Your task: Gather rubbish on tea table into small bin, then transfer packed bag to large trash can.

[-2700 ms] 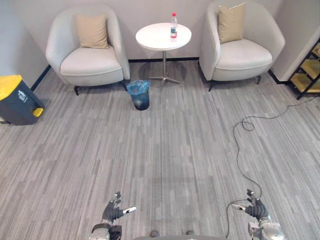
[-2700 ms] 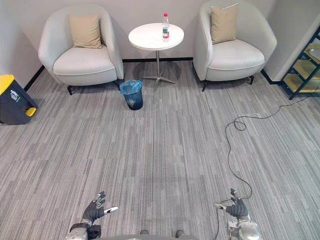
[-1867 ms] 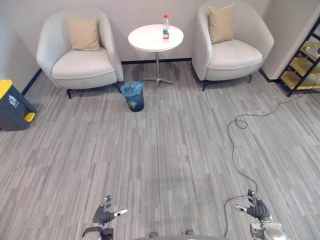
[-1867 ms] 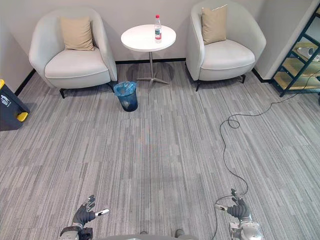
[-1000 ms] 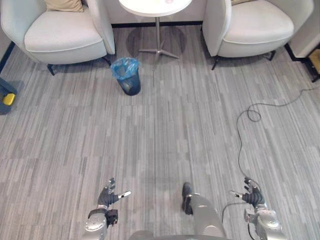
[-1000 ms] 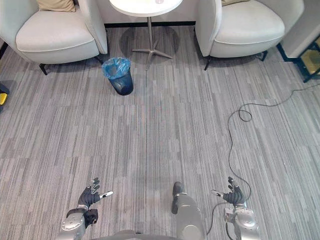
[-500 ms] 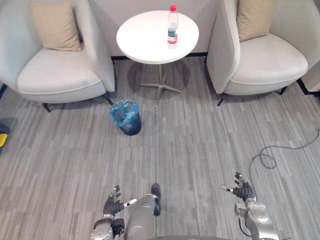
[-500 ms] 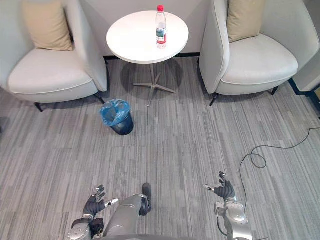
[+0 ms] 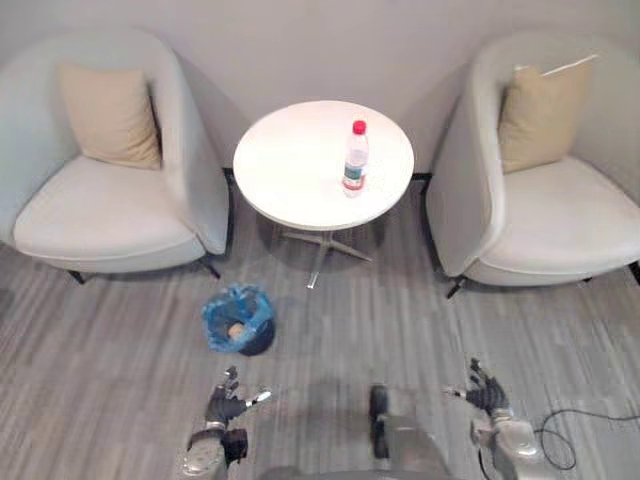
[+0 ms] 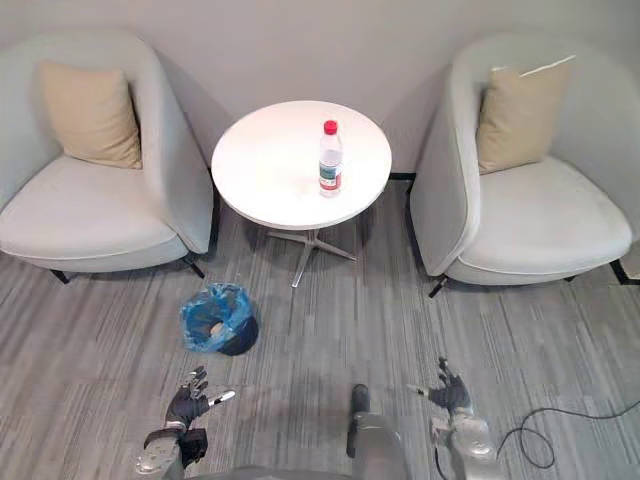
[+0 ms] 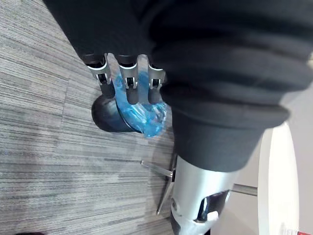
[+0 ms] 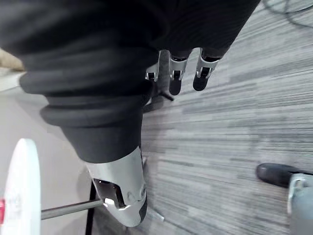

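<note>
A clear water bottle (image 9: 354, 157) with a red cap stands upright on the round white tea table (image 9: 290, 190) between two armchairs. On the carpet left of the table's foot sits the small dark bin (image 9: 238, 320), lined with a blue bag, with a pale scrap inside. My left hand (image 9: 228, 403) hangs low just on the near side of the bin, fingers (image 11: 127, 73) straight, holding nothing; its wrist view looks past them at the blue bag (image 11: 139, 115). My right hand (image 9: 488, 390) hangs low at the right over bare carpet, open and empty, its fingers (image 12: 174, 73) straight.
A pale armchair (image 9: 90, 215) with a beige cushion stands left of the table, and a second one (image 9: 560, 220) with a cushion stands right of it. A plain wall runs behind them. Grey striped carpet lies between me and the table.
The camera has moved forward, so the table, chairs and bin now show larger and nearer. Both hands stay low, open and empty.
</note>
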You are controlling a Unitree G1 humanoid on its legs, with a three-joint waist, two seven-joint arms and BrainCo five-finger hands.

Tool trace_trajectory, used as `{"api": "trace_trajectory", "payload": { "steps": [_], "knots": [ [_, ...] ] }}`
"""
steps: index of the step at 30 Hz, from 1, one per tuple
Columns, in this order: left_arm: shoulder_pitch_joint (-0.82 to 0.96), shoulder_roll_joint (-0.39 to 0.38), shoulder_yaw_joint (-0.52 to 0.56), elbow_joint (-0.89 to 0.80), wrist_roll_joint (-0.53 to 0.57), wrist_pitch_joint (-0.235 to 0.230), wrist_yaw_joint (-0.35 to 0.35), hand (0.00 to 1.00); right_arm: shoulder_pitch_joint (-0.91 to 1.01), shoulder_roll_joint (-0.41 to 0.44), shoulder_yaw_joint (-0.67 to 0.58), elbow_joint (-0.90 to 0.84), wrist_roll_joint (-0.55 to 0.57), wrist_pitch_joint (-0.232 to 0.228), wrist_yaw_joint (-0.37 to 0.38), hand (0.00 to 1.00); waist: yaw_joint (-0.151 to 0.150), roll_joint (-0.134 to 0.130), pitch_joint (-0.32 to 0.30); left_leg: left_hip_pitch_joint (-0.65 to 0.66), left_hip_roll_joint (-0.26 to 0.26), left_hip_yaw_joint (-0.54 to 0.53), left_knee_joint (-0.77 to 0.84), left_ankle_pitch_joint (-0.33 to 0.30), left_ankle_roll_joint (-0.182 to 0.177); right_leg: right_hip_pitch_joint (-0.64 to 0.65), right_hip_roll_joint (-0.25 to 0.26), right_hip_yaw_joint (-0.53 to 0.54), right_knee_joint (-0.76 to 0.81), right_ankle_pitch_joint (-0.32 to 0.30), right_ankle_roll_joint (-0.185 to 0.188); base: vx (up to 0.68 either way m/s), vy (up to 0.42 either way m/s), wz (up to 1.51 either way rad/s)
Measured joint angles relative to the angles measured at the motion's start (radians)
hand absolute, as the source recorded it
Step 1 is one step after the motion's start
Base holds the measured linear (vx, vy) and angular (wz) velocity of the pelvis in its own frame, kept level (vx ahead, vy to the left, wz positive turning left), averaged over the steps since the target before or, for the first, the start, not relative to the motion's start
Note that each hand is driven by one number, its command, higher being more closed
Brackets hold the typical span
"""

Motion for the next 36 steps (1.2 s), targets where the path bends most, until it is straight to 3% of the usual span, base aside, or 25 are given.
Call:
{"api": "trace_trajectory", "payload": {
  "steps": [1, 3, 4, 5, 6, 9, 10, 13, 14, 19, 20, 21, 22, 25, 27, 34, 36],
  "knots": [
    [0.002, 0.0, -0.008, -0.016, 0.0, 0.0, 0.0, 0.0, -0.004, 0.002, 0.0, -0.016, 0.0, -0.004, -0.005, 0.0, 0.007, 0.0, 0.0, -0.04, -0.001, 0.02, -0.029, -0.018, 0.015, 0.024, 0.0, 0.0, -0.024, -0.004, 0.002, 0.35, -0.061, -0.12],
    [0.002, -0.002, -0.009, -0.031, 0.0, -0.002, 0.001, 0.0, -0.015, 0.005, -0.012, -0.023, 0.002, -0.003, -0.008, 0.0, 0.02, 0.007, -0.001, -0.088, -0.014, 0.059, -0.198, -0.031, 0.011, 0.066, 0.0, 0.003, -0.054, -0.005, 0.004, 0.33, 0.001, -0.17],
    [0.004, -0.005, -0.009, -0.032, 0.0, -0.002, 0.001, 0.0, -0.016, 0.007, -0.022, -0.022, 0.002, -0.003, -0.009, 0.0, 0.02, 0.011, -0.002, -0.094, -0.043, 0.063, -0.376, -0.02, 0.004, 0.084, -0.003, 0.004, -0.063, -0.012, 0.016, 0.3, 0.101, -0.09],
    [0.007, -0.014, -0.009, -0.032, 0.0, -0.002, 0.001, 0.0, -0.014, 0.003, -0.039, -0.022, 0.001, -0.003, -0.01, 0.0, 0.019, 0.031, -0.011, -0.082, -0.072, 0.044, -0.588, 0.067, -0.011, 0.094, 0.006, 0.007, -0.063, -0.026, 0.036, 0.37, 0.134, -0.09],
    [0.009, -0.019, -0.008, -0.032, 0.0, -0.002, 0.001, 0.0, -0.013, 0.002, -0.05, -0.016, 0.001, -0.003, -0.01, 0.0, 0.02, 0.045, -0.015, -0.075, -0.08, 0.025, -0.625, 0.162, 0.04, 0.098, 0.013, 0.015, -0.059, -0.04, 0.05, 0.23, 0.095, -0.2],
    [0.026, -0.015, -0.001, -0.025, 0.0, 0.0, 0.0, 0.0, -0.013, 0.013, -0.051, 0.005, -0.002, -0.002, -0.012, 0.0, 0.02, -0.022, -0.018, -0.002, -0.152, 0.067, -0.679, 0.132, 0.063, 0.093, -0.065, 0.061, 0.017, -0.109, 0.096, 0.26, 0.085, -0.17],
    [0.026, -0.017, -0.002, -0.025, 0.0, 0.001, -0.001, 0.0, -0.014, 0.013, -0.051, 0.005, -0.002, -0.002, -0.012, 0.0, 0.02, -0.025, -0.016, 0.006, -0.158, 0.073, -0.682, 0.113, 0.067, 0.079, -0.074, 0.067, 0.057, -0.119, 0.107, 0.18, 0.095, -0.29],
    [0.045, 0.001, -0.025, -0.027, 0.0, 0.001, -0.001, 0.0, -0.006, 0.032, -0.046, -0.019, -0.017, -0.002, -0.013, 0.0, 0.012, -0.026, -0.014, 0.074, -0.182, 0.08, -0.697, 0.058, 0.083, -0.039, -0.114, 0.098, 0.382, -0.12, 0.152, 0.18, 0.14, -0.05],
    [0.048, 0.016, -0.035, -0.028, 0.0, 0.001, -0.002, 0.0, 0.016, 0.045, -0.043, -0.057, -0.037, -0.003, -0.013, 0.0, -0.006, -0.032, -0.016, 0.104, -0.184, 0.067, -0.694, 0.037, 0.091, -0.08, -0.125, 0.112, 0.484, -0.119, 0.158, 0.22, 0.066, 0.27],
    [0.058, 0.041, -0.032, -0.038, 0.006, 0.001, -0.003, 0.0, 0.029, 0.055, -0.03, -0.204, -0.046, -0.028, -0.023, 0.0, -0.011, -0.042, -0.026, 0.12, -0.164, 0.026, -0.63, -0.023, 0.073, -0.166, -0.117, 0.109, 0.413, -0.173, 0.109, 0.25, -0.053, 0.29],
    [0.053, 0.042, -0.031, -0.035, 0.006, 0.0, -0.005, 0.0, 0.019, 0.055, -0.027, -0.204, -0.047, -0.041, -0.029, 0.0, -0.01, -0.045, -0.027, 0.133, -0.154, 0.008, -0.621, -0.031, 0.06, -0.167, -0.104, 0.115, 0.319, -0.159, 0.102, 0.29, -0.175, 0.45],
    [0.054, 0.052, -0.03, -0.035, 0.007, -0.004, -0.009, 0.0, 0.015, 0.057, -0.018, -0.206, -0.052, -0.044, -0.032, 0.0, -0.008, -0.057, -0.034, 0.136, -0.158, -0.005, -0.611, -0.038, 0.049, -0.157, -0.099, 0.117, 0.196, -0.08, 0.097, 0.36, -0.223, 0.51],
    [0.043, 0.049, -0.022, -0.012, 0.007, -0.006, -0.016, 0.0, 0.011, 0.044, -0.007, -0.208, -0.066, -0.044, -0.031, 0.0, -0.008, -0.061, -0.037, 0.15, -0.157, -0.04, -0.599, -0.063, 0.016, -0.134, -0.094, 0.113, 0.148, -0.007, 0.102, 0.3, -0.173, 0.35],
    [0.065, 0.015, -0.022, -0.005, 0.009, -0.01, -0.02, 0.0, -0.033, 0.025, 0.001, -0.223, -0.086, -0.047, -0.032, 0.0, -0.004, 0.004, -0.059, 0.166, -0.108, -0.052, -0.654, -0.054, 0.003, -0.109, -0.044, 0.099, 0.089, 0.001, 0.089, 0.24, -0.143, 0.04],
    [0.063, 0.006, -0.023, 0.005, 0.009, -0.013, -0.021, 0.0, -0.064, 0.005, -0.004, -0.219, -0.099, -0.047, -0.034, 0.0, -0.006, 0.028, -0.061, 0.175, -0.103, -0.07, -0.702, -0.042, -0.015, -0.095, -0.036, 0.086, 0.058, 0.003, 0.086, 0.14, -0.082, 0.09],
    [0.064, 0.026, -0.022, 0.039, 0.015, -0.019, -0.022, 0.0, -0.109, -0.003, 0.001, -0.16, -0.103, -0.053, -0.053, 0.0, 0.0, 0.018, -0.066, 0.184, -0.121, -0.104, -0.747, -0.024, 0.002, -0.028, -0.044, 0.051, -0.065, 0.05, 0.096, 0.04, 0.024, 0.17],
    [0.062, 0.039, -0.027, 0.039, 0.015, -0.019, -0.024, 0.0, -0.139, -0.003, 0.003, -0.136, -0.102, -0.054, -0.053, 0.0, 0.017, 0.014, -0.067, 0.154, -0.147, -0.124, -0.747, -0.004, 0.008, -0.026, -0.069, 0.035, -0.109, 0.077, 0.106, -0.03, 0.066, 0.22]
  ]
}}
